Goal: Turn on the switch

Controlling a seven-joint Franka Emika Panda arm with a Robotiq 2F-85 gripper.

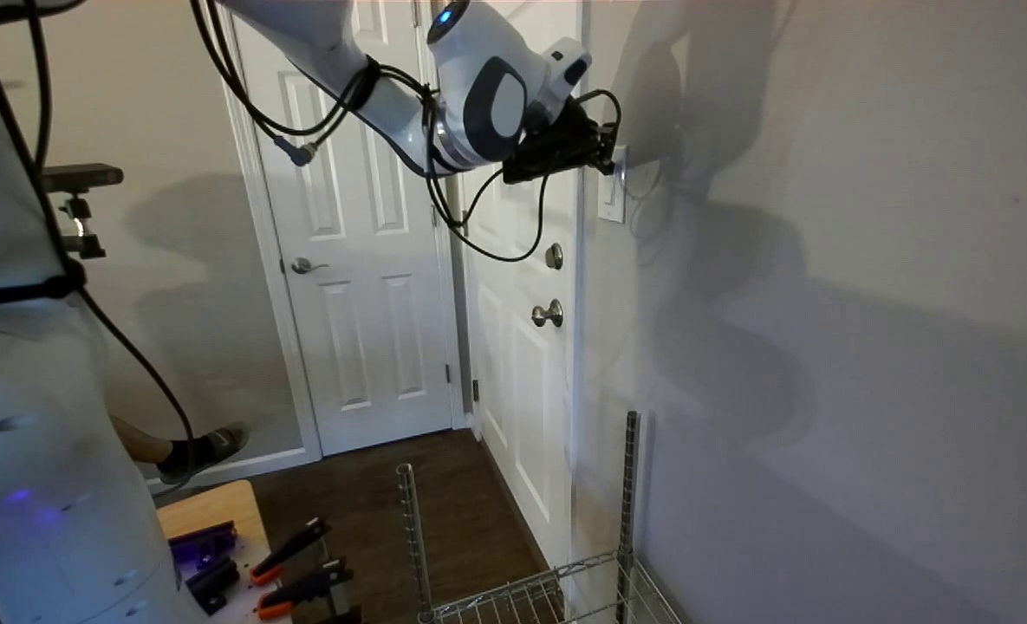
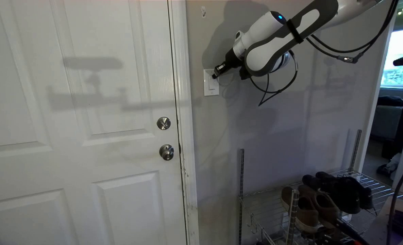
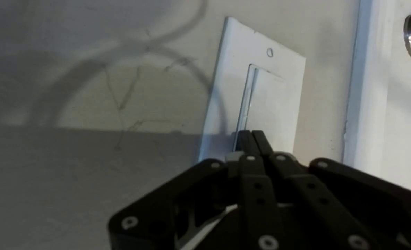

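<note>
Seemingly reach done and only the press left: black jointed gripper point(image 3: 252, 132), fingers point(image 3: 247, 144) together, set right at the white upright rectangular wall switch plate point(image 2: 209, 84) near the white panelled door point(image 2: 85, 163), though actual contact cannot be told.

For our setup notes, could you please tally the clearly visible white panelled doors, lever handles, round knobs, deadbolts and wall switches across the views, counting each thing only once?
White panelled doors: 2
Lever handle: 1
Round knob: 1
Deadbolt: 1
Wall switch: 1
Total: 6
</note>
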